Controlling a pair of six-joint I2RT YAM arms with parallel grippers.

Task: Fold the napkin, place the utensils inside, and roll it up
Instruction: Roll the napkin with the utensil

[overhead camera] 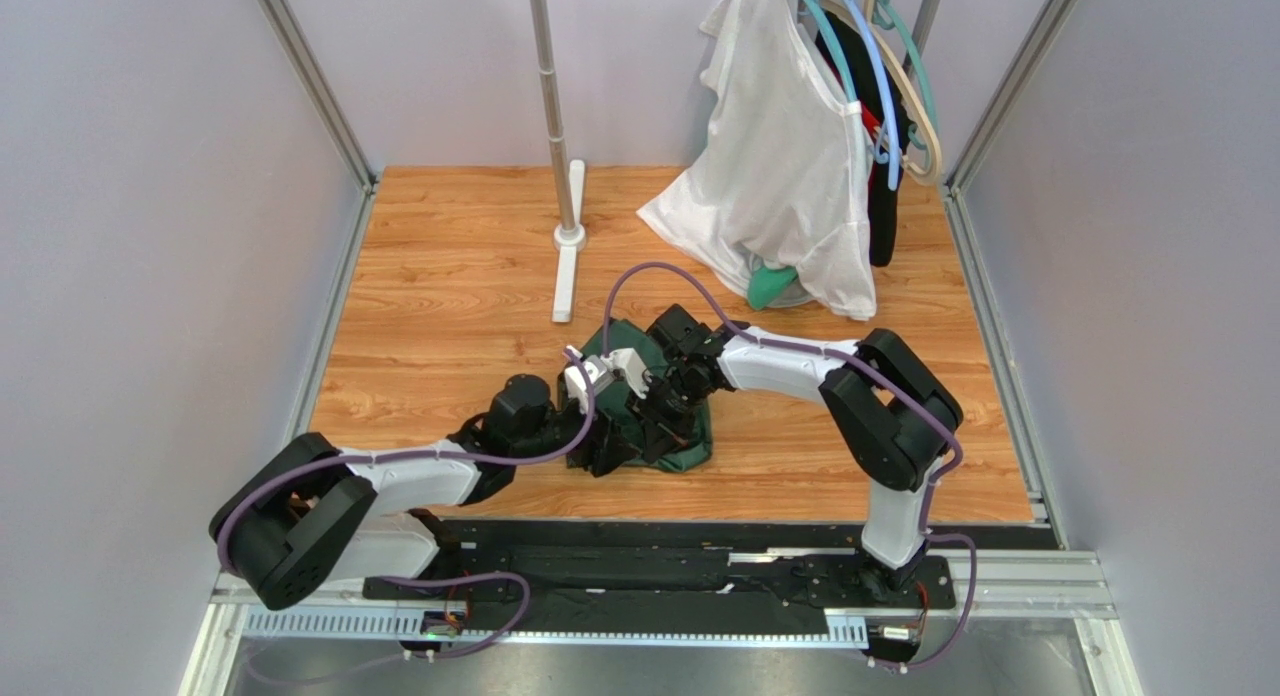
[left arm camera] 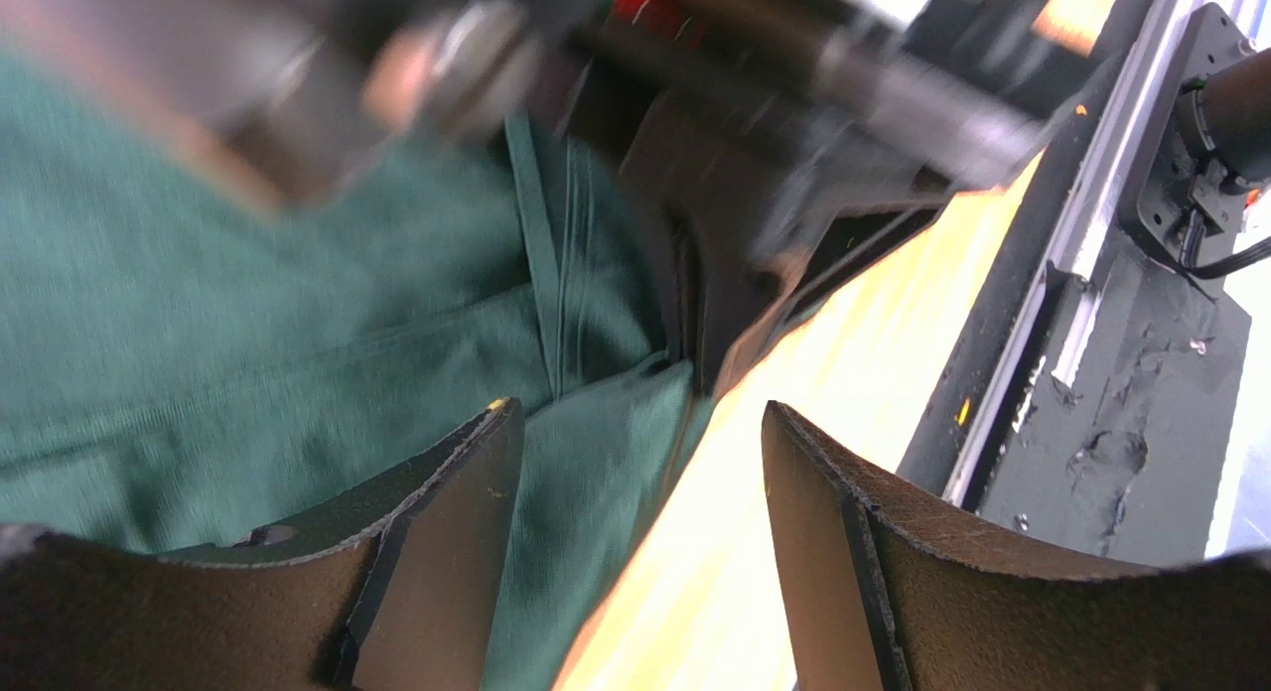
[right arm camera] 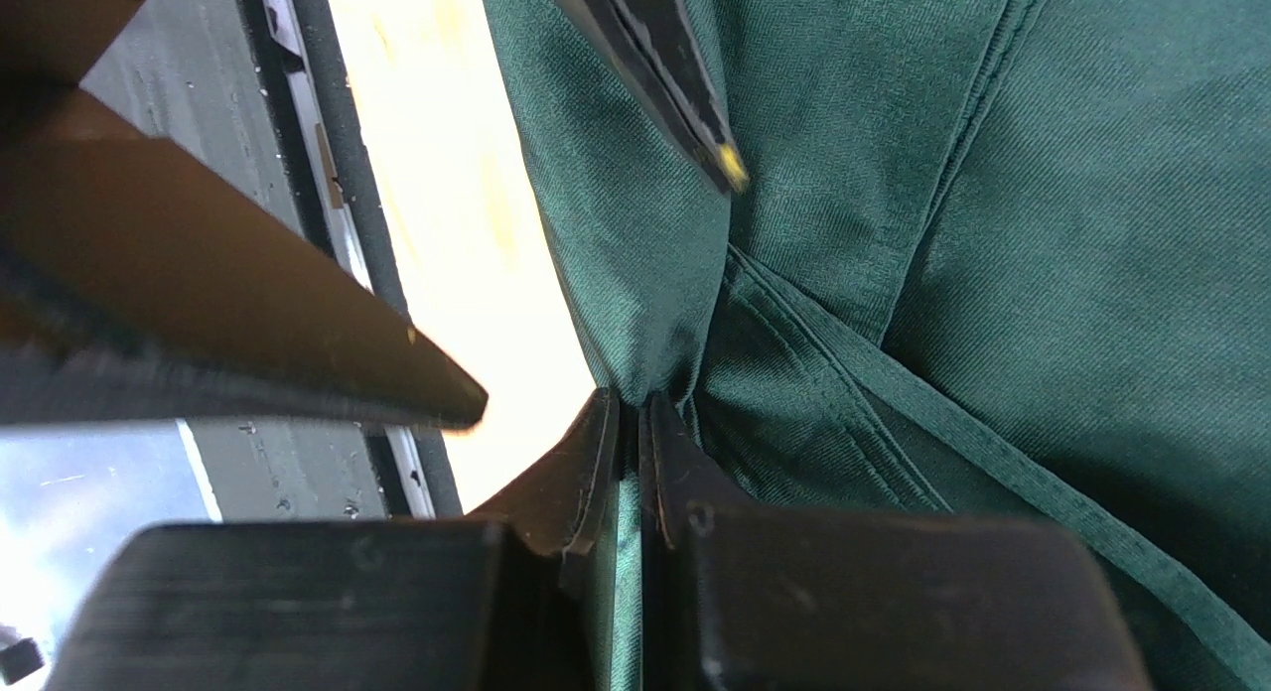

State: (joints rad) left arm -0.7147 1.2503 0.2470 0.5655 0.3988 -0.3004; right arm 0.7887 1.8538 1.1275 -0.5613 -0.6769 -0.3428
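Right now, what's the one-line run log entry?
napkin: crumpled, not yet rolled | right end effector: shut, pinching napkin fold | left end effector: open at napkin edge | utensils: none visible

The left arm (overhead camera: 406, 479) and right arm (overhead camera: 781, 363) cover most of the napkin (overhead camera: 685, 444), so I can't tell its shape. Up close, the right arm by the napkin looks all blurry.

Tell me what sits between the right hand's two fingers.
A fold of the dark green napkin; the right hand is shut on it. The right wrist view shows this clearly.
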